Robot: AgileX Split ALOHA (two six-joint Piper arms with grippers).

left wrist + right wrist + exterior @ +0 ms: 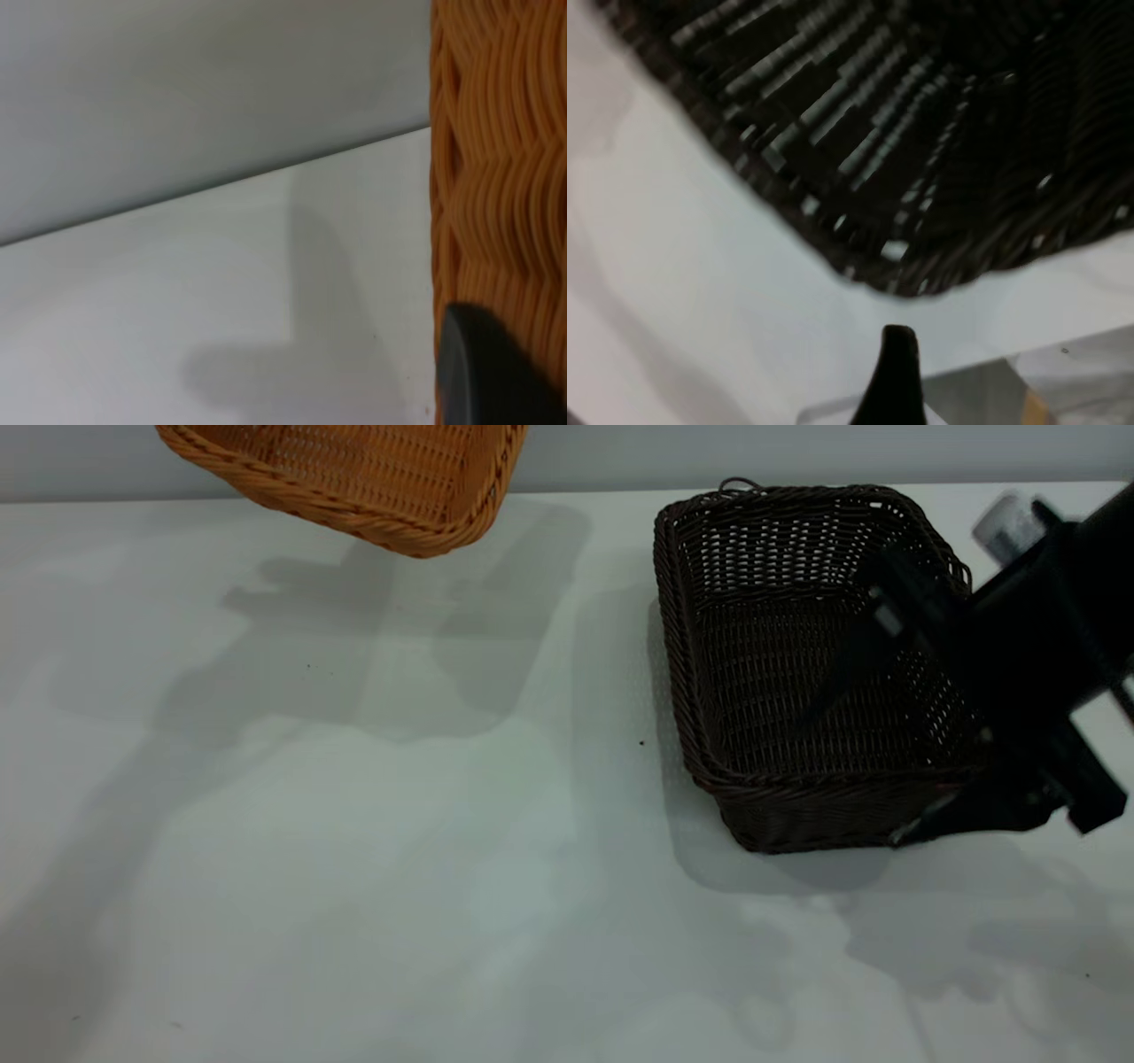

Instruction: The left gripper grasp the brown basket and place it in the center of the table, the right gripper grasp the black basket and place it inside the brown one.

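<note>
Desk [372,868]: plain pale grey-white, a few tiny dark specks, soft shadows across it; pale grey wall [797,452] runs along the far edge. Same desk and wall show in the left wrist view.

Brown basket [372,478]: top-left of the exterior view, lifted off the desk and tilted, opening facing the camera, partly cut by the frame edge; its shadow falls on the desk below. Long axis can't be told, too much cropped. In the left wrist view the woven orange wall fills one side, with a dark finger [487,372] of the left gripper against it. Left jaws: clamped on the basket wall, only one finger shows.

Black basket [797,673]: sits upright on the desk at right, opening up, long axis running near to far, slightly angled; small loop handle at the far rim.

Right gripper [921,735]: blurred, at the black basket's near right corner, one finger inside the rim, one outside. Jaws apart, straddling the wall.
</note>
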